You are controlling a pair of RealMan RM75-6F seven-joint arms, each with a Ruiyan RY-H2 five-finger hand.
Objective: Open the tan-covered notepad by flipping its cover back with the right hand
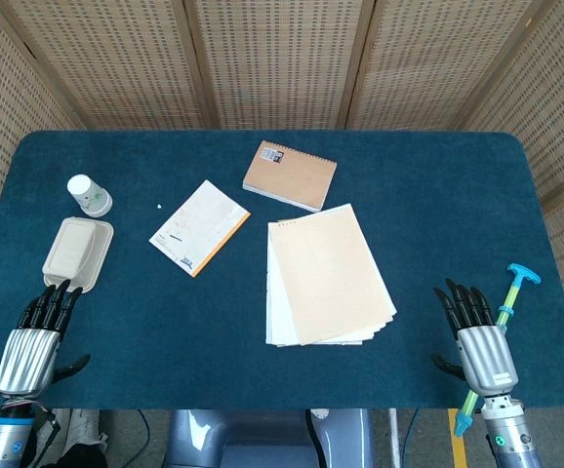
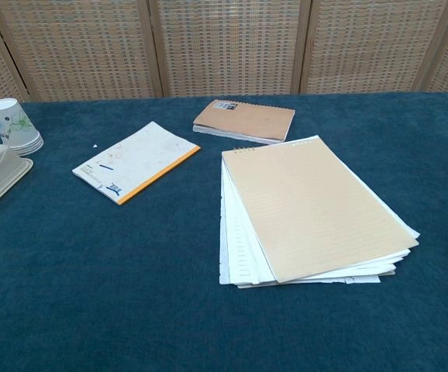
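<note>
Two black-fingered metal hands rest at the desk's near corners, both empty with fingers spread: right hand near-right, left hand near-left. Large tan-covered top-bound notepad lies closed at desk centre over fanned loose white sheets, well apart from the right hand, ahead and inward of it. Cover looks thin, light, floppy card; probably best lifted at its free near-right corner and folded back toward the binding.

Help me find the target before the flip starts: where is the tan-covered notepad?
The tan-covered notepad lies closed at table centre in the head view, right of the orange-edged pad and just in front of the small spiral notebook.
</note>
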